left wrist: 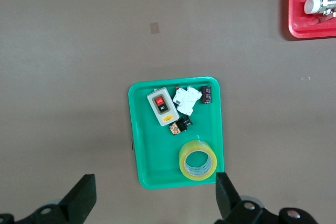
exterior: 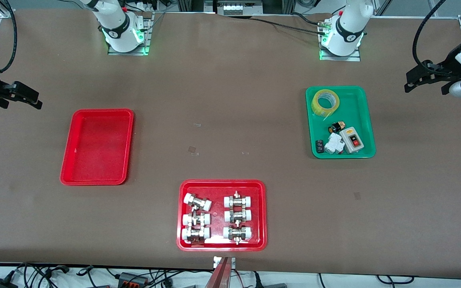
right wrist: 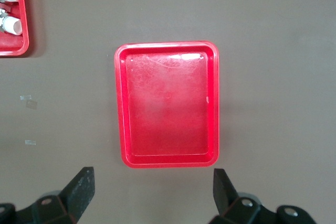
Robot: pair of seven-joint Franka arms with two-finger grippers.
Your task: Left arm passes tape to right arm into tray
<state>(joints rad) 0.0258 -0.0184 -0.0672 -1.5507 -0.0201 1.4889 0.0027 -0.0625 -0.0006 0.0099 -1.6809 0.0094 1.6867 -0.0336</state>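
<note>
I see the tape [exterior: 325, 103] lying in the green tray [exterior: 364, 120] at the left arm's end of the table [exterior: 222, 120], beside some small electrical parts [exterior: 340, 140]. The red tray [exterior: 68, 160] sits bare toward the right arm's end. My left hand [exterior: 420, 78] and right hand [exterior: 22, 96] both wait spread apart, holding nothing, above the table's ends.

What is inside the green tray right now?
The green tray holds the tape, a grey switch box, a white part and small black parts. Whatever lies beneath these items is covered.
</note>
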